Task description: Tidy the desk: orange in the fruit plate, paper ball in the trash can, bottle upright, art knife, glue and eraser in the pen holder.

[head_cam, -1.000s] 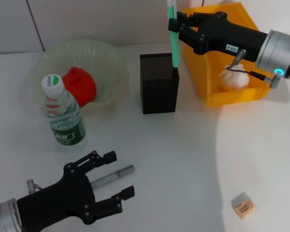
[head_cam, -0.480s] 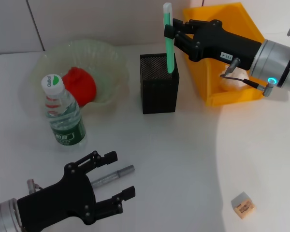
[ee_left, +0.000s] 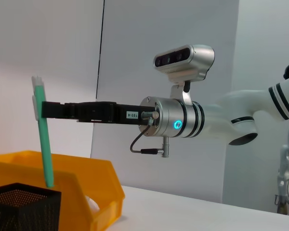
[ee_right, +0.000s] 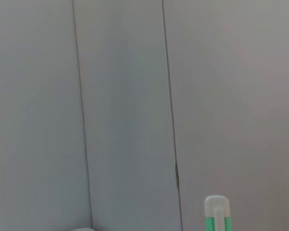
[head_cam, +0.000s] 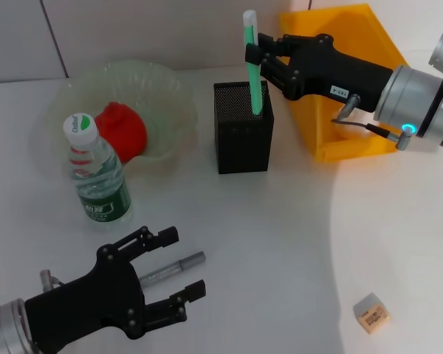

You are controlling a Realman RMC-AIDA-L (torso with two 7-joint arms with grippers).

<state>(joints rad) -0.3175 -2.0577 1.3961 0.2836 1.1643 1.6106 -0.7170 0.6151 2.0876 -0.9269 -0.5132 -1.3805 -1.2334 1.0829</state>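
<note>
Your right hand [head_cam: 255, 53] grips the green glue stick [head_cam: 251, 63] near its cap, upright with its tip just above the pen holder [head_cam: 243, 138]; light, stiff and slick, while your open left hand [head_cam: 165, 276] idles nearest you.

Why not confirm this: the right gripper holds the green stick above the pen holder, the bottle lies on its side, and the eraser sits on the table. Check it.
One thing is wrong: the bottle stands upright beside the fruit plate, as the head view shows. The rest holds: the right gripper holds the green stick above the pen holder, and the eraser sits on the table.
</note>
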